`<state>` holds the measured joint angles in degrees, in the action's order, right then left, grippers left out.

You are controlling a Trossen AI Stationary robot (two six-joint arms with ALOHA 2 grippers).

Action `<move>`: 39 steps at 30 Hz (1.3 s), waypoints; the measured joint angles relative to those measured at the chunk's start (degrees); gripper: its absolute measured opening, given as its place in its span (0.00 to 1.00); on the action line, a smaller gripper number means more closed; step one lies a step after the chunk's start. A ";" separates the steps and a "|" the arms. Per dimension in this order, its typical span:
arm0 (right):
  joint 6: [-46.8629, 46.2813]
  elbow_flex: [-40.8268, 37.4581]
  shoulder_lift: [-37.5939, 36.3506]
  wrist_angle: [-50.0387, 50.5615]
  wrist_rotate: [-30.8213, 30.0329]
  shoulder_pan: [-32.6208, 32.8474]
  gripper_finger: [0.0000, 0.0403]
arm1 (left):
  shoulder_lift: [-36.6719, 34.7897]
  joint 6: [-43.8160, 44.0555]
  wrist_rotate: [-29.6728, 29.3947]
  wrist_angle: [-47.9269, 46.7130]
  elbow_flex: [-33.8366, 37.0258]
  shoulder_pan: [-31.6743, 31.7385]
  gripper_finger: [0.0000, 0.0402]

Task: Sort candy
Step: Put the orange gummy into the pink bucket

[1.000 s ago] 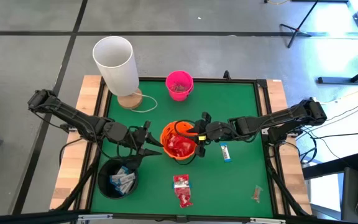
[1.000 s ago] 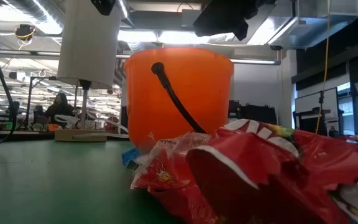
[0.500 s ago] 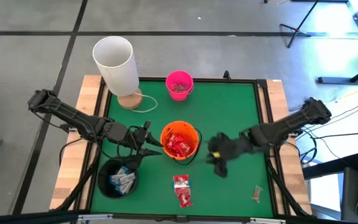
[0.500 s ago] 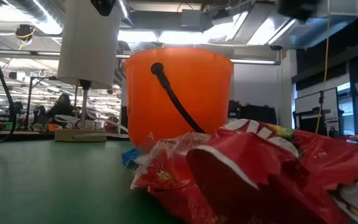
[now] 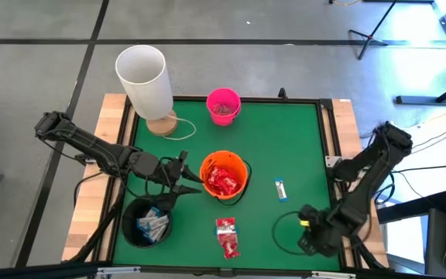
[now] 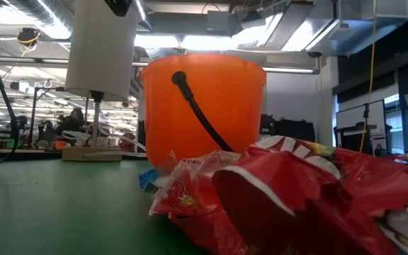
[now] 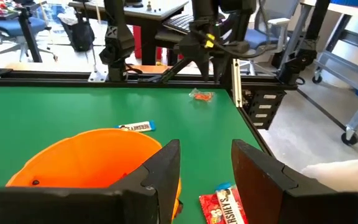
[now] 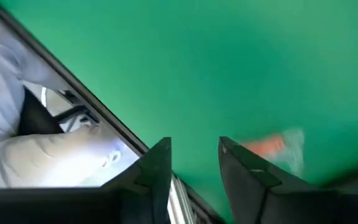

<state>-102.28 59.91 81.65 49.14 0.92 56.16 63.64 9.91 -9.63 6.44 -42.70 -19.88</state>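
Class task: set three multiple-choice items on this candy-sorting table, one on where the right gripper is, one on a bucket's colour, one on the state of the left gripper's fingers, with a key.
1. Where is the right gripper?
A. over the orange bucket
B. low at the table's near right corner
C. above the pink bucket

2. What colour is the bucket holding the red packets?
A. orange
B. black
C. white

3. How are the left gripper's fingers?
A. shut on a packet
B. shut on a bar
C. apart, holding nothing

Key: 1 B, the high view shows it by the near right edge of the green table. 2 A, the orange bucket holds them. 3 C, the left wrist view shows green table between the fingers.
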 joint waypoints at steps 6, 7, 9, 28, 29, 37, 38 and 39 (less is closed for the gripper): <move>-13.45 -4.02 0.00 -2.22 3.48 4.82 0.48 | 0.00 -1.38 0.24 0.00 0.00 -0.73 0.34; -14.63 -4.73 0.00 -2.91 3.75 5.11 0.52 | 0.00 -1.71 0.25 0.00 0.00 -0.93 0.34; -16.87 -6.27 0.00 -3.78 4.64 5.16 0.58 | 0.00 -2.40 0.31 0.01 0.00 -1.24 0.34; -21.53 -12.29 4.00 -6.40 17.39 4.96 0.46 | 0.00 -3.04 0.28 -1.80 0.00 -1.57 0.34; -21.60 -12.31 4.02 -6.37 17.22 5.00 0.45 | 0.00 -3.06 0.28 -1.80 0.00 -1.57 0.34; -21.90 -12.36 4.02 -7.31 16.54 5.01 0.41 | 0.00 -3.06 0.26 -2.13 0.00 -1.57 0.34; -21.96 -12.36 4.02 -7.29 16.28 5.01 0.41 | 0.00 -3.06 0.25 -2.28 0.00 -1.57 0.34; -22.03 -12.36 4.02 -7.29 16.14 5.01 0.42 | 0.00 -3.06 0.18 -2.45 0.00 -1.57 0.34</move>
<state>-124.31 47.55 85.67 41.85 17.07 61.17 63.64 6.86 -9.44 3.99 -42.70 -21.45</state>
